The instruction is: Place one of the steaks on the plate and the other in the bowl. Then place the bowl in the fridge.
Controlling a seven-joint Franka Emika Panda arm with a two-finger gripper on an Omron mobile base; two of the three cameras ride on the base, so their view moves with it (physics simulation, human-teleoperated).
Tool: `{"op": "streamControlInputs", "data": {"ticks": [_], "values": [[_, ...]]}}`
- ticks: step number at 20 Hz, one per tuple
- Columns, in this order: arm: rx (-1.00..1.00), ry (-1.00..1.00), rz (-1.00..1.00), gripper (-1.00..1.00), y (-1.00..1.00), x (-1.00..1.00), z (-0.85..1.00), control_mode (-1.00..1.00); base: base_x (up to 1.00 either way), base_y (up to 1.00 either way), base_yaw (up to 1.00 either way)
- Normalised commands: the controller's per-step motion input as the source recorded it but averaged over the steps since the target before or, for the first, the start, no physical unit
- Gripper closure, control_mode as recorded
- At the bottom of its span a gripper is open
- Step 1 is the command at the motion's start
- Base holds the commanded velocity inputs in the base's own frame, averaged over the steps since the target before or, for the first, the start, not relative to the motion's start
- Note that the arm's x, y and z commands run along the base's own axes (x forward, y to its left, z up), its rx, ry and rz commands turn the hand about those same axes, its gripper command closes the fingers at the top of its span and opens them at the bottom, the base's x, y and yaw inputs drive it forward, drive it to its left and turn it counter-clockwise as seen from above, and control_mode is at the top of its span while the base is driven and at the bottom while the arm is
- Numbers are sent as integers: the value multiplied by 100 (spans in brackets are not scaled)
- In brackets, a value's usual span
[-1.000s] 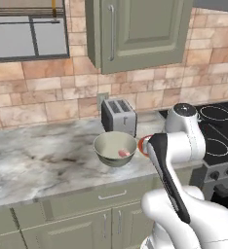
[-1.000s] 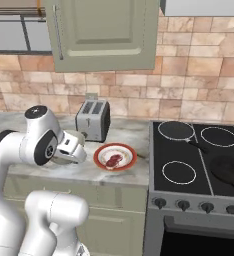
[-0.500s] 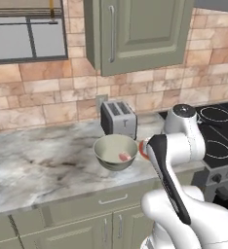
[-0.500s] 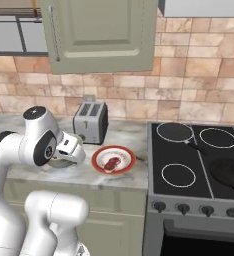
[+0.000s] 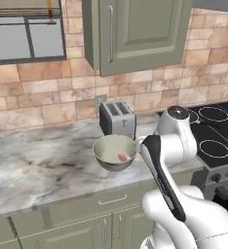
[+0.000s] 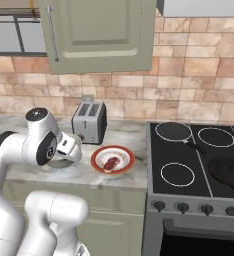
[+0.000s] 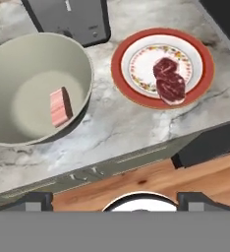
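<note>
Both steaks (image 7: 61, 107) lie beyond the open jaws.

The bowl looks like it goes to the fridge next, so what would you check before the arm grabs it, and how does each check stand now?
1. Lighter steak inside the bowl: ok.
2. Darker steak on the plate: ok.
3. Gripper open and holding nothing: ok.
4. Bowl upright on the marble counter, apart from the plate: ok.
5. Room between the bowl and the toaster for a finger: cannot tell; they sit close.
6. Fridge door open and ready: cannot tell.
</note>
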Motion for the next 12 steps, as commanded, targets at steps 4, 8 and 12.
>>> {"op": "streamControlInputs", "data": {"ticks": [4, 8, 12], "values": [[3, 2, -4, -100, 33, 69, -2, -100, 0, 0, 0], [0, 33, -5, -100, 6, 88, 4, -100, 0, 0, 0], [10, 36, -1, -100, -21, 87, 1, -100, 0, 0, 0]]}}
